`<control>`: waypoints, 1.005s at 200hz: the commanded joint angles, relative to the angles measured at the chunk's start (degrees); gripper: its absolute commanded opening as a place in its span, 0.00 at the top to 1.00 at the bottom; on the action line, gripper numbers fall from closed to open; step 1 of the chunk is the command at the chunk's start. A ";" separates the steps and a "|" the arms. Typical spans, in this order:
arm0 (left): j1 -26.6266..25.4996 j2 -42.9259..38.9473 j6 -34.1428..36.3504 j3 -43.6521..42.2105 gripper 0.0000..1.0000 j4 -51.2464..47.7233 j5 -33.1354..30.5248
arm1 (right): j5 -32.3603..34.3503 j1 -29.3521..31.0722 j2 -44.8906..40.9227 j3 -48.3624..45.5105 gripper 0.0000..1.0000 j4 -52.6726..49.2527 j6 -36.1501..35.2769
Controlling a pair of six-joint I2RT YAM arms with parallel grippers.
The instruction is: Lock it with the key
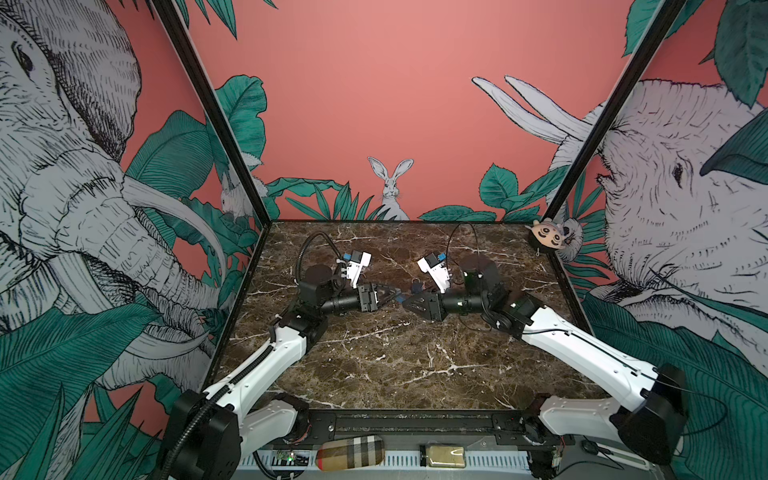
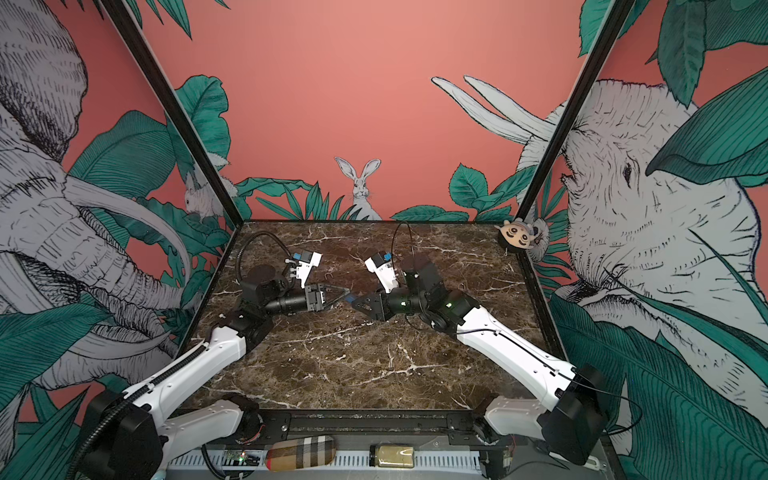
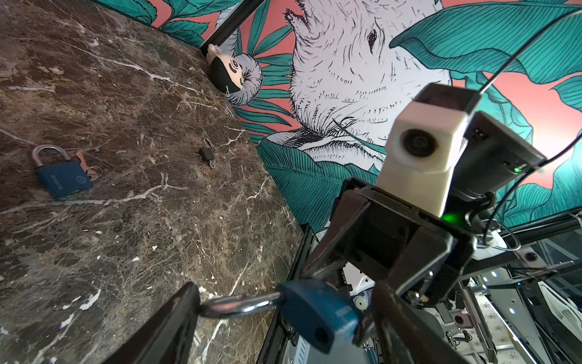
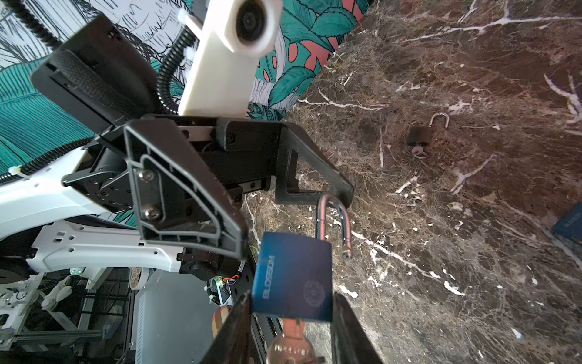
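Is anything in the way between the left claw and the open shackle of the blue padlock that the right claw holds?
Nothing visible. The open left claw is at the shackle, one finger at its bend; the right claw grips the blue padlock, key in its base.

A dark brown, white-veined marble surface (image 1: 395,365) is carrying a blue padlock (image 3: 61,176) lying flat, a copper-coloured key (image 3: 82,162) just beside it. Well apart, a small black padlock (image 4: 420,135) is lying with its shackle swung open. A plush toy (image 1: 548,237) is sitting at the far right corner.
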 commanded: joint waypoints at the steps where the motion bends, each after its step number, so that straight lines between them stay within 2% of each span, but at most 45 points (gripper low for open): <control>1: -0.30 -1.85 -0.27 0.32 0.16 1.33 1.21 | -1.60 -0.44 0.71 -0.09 0.87 6.02 0.77; 113: -0.30 -3.65 1.17 1.62 0.23 -3.48 0.51 | 0.75 -1.78 2.51 0.38 0.87 3.71 -1.70; 176: -0.26 -2.84 1.32 1.23 0.23 -3.63 -0.48 | -1.58 -2.19 2.54 0.20 0.87 6.04 -0.72; 201: -0.11 -1.40 2.03 1.61 0.26 -5.12 -2.15 | -1.95 -2.18 1.63 -0.04 0.87 5.57 -1.47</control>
